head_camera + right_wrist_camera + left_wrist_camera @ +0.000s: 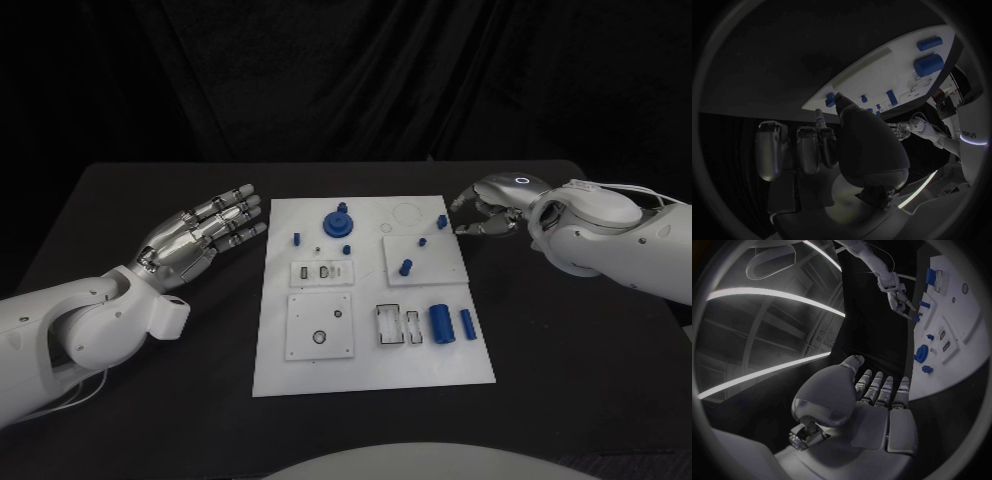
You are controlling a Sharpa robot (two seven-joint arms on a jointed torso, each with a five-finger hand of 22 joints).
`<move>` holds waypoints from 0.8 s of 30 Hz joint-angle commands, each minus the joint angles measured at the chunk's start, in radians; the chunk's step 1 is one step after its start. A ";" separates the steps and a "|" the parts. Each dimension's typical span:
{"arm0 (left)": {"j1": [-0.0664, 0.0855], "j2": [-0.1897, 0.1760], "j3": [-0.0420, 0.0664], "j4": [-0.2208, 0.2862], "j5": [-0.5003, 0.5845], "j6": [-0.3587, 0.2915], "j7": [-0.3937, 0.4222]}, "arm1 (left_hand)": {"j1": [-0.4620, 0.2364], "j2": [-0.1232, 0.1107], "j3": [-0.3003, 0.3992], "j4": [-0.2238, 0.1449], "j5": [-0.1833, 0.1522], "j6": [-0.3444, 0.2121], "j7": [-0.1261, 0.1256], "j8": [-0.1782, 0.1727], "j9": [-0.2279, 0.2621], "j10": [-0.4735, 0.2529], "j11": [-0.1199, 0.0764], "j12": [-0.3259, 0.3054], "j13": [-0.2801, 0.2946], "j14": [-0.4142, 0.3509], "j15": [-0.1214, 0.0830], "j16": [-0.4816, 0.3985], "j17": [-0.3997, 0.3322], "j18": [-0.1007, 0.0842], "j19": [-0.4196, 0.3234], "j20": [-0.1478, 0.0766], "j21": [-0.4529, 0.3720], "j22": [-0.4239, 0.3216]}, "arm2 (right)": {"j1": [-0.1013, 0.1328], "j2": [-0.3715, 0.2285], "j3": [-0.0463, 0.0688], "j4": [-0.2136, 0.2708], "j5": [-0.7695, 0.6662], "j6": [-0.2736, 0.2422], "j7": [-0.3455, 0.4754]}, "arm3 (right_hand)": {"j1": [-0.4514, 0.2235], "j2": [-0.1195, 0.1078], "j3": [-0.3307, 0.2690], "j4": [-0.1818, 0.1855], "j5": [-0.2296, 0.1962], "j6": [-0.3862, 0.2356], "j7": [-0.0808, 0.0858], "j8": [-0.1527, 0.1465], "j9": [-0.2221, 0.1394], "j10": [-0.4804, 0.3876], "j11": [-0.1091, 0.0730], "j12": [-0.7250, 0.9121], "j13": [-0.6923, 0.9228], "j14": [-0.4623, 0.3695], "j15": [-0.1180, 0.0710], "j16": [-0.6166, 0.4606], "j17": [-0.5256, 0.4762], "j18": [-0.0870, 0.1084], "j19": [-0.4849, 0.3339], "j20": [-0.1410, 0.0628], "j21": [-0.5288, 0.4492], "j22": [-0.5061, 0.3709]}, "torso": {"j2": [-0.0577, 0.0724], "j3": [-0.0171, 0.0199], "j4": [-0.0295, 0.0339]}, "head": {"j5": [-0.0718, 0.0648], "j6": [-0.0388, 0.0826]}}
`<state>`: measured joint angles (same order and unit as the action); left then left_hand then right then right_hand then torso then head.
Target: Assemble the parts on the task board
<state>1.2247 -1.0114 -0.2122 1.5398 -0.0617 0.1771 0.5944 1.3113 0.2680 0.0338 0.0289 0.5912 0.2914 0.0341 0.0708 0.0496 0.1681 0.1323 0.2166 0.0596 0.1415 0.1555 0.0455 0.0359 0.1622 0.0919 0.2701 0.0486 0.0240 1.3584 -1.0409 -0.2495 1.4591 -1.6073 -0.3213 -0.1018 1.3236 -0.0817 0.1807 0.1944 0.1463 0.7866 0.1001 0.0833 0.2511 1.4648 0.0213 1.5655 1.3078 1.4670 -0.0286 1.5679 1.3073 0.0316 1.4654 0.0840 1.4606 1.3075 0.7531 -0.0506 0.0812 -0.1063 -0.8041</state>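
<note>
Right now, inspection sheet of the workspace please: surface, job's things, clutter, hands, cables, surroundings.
Surface: black table, matte, with the white task board lying flat at its middle.
Job's things: blue parts on the board: a round geared piece near the far edge, small pegs mid-board, two cylinders side by side toward the near right.
Clutter: nothing seen.
Hands: left hand lies off the board's left edge, fingers spread, holding nothing. Right hand sits at the board's far right corner, fingers curled by a small blue part; whether it grips it cannot be told.
Cables: a thin white cable runs along the right arm.
Surroundings: black curtain behind the table.
</note>
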 commanded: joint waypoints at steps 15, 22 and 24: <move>-0.003 -0.001 0.001 -0.001 0.000 0.015 0.004 | -0.010 0.000 0.009 0.000 -0.001 -0.001 0.003 0.005 0.000 -0.008 0.002 0.006 -0.001 0.001 0.003 0.002 0.001 0.019 -0.003 0.005 0.000 0.001 | -0.025 0.059 0.001 -0.059 0.008 -0.041 -0.011 | 0.016 0.018 -0.011 0.018 0.089 0.015 0.012 -0.008 -0.009 0.091 0.004 -0.004 0.253 0.093 -0.001 -0.013 0.247 0.003 0.014 -0.002 -0.014 0.218 | -0.001 -0.0009 -0.0008 | 0.000 -0.007; -0.004 0.000 0.001 -0.002 0.000 0.017 0.001 | -0.011 0.001 0.010 0.000 0.000 -0.001 0.003 0.005 0.000 -0.007 0.002 0.007 -0.001 0.000 0.003 0.002 0.001 0.019 -0.003 0.005 0.000 0.001 | -0.028 0.070 0.001 -0.067 0.013 -0.058 0.001 | 0.027 0.019 -0.008 0.015 0.116 0.024 0.014 -0.007 -0.009 0.093 0.006 -0.003 0.254 0.092 0.000 -0.014 0.245 0.003 0.014 -0.001 -0.016 0.217 | -0.001 -0.0014 0.0005 | -0.002 -0.011; -0.004 0.000 0.001 -0.003 0.000 0.018 0.000 | -0.011 0.001 0.010 0.000 0.000 -0.001 0.003 0.005 0.000 -0.007 0.002 0.007 -0.001 0.000 0.003 0.002 0.001 0.019 -0.003 0.005 0.000 0.001 | -0.029 0.074 0.001 -0.070 0.013 -0.061 0.004 | 0.034 0.018 -0.007 0.011 0.126 0.029 0.015 -0.005 -0.008 0.093 0.006 -0.003 0.254 0.091 0.000 -0.015 0.245 0.003 0.014 -0.001 -0.016 0.217 | -0.002 -0.0014 0.0009 | -0.002 -0.011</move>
<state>1.2228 -1.0124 -0.2122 1.5356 -0.0616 0.1805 0.5881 1.3113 0.2679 0.0394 0.0289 0.5912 0.2914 0.0341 0.0708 0.0496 0.1681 0.1323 0.2197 0.0597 0.1415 0.1555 0.0455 0.0357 0.1622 0.0919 0.2701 0.0486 0.0240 1.3327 -0.9673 -0.2488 1.3914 -1.5972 -0.3526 -0.1013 1.3505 -0.0634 0.1683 0.2068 0.2673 0.8073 0.1137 0.0791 0.2429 1.4648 0.0213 1.5655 1.3076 1.4670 -0.0286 1.5565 1.3080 0.0315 1.4653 0.0840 1.4483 1.3073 0.7521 -0.0518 0.0808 -0.1071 -0.8147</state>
